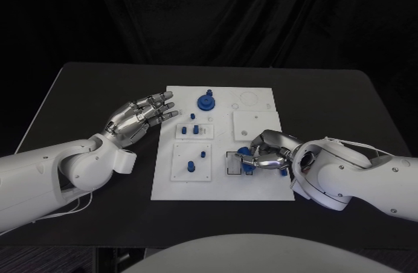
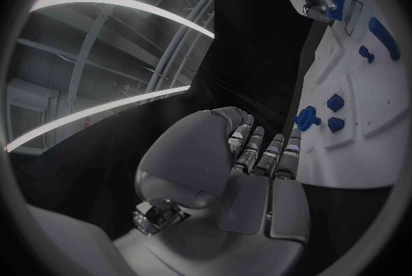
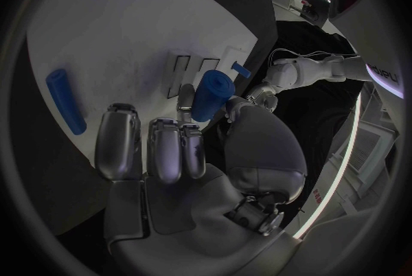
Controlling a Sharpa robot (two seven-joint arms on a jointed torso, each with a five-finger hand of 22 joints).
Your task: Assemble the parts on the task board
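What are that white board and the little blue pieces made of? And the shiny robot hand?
The white board looks like matte plastic: flat, even, no glare. The blue pieces, like the peg that the right robot hand holds, look like smooth plastic, with solid colour and a soft sheen. The left robot hand looks like polished metal or metal-coated plastic, judging by its silvery reflections; I can't tell which.

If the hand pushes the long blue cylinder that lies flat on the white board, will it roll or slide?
The long blue cylinder lies on its side on the task board, so it would probably roll if pushed sideways. It looks rigid and smooth, likely light.
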